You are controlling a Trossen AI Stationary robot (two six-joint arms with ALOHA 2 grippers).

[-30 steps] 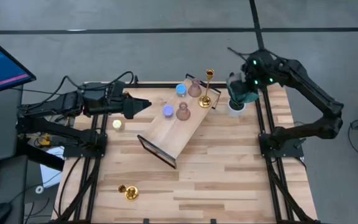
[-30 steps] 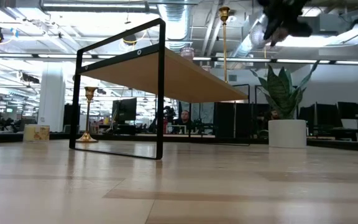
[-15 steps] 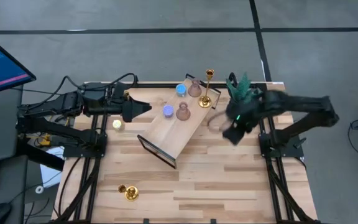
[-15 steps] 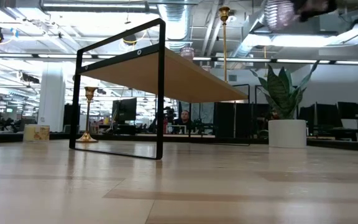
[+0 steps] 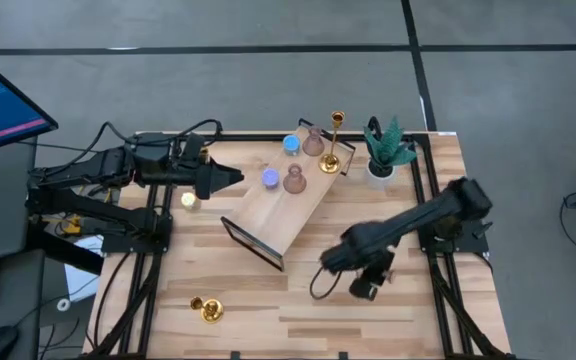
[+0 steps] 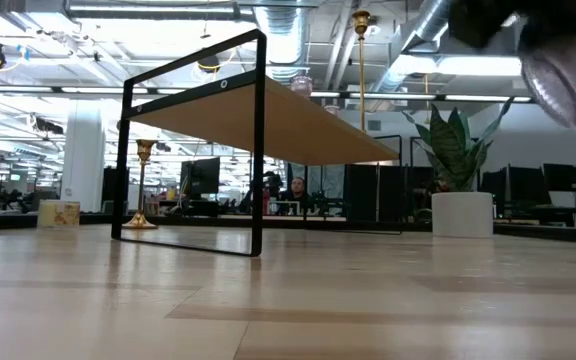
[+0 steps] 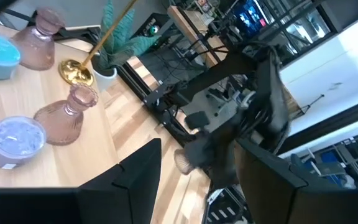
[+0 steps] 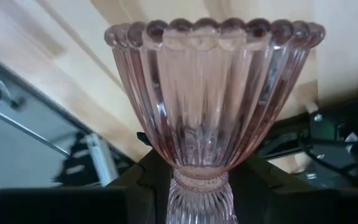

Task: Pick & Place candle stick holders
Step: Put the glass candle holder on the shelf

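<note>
Right gripper sits low and right of centre in the high view, over bare table, just right of the wooden shelf's black end frame. Its fingers are clamped on the stem of a ribbed pink glass holder. In the right wrist view the flared, beaded cup fills the frame directly ahead of the fingers, the stem dropping between them. In the low view the same glass shows blurred in the upper right corner, well above the tabletop.

Left gripper hangs at the left edge of the shelf, centre-left of the high view, jaws apart with nothing between them.

On the shelf: violet holder, dusty-pink holder, blue holder, second pink holder, tall gold holder. Yellow holder stands on the table left of the shelf. A gold holder stands at lower left. Potted plant at upper right.
</note>
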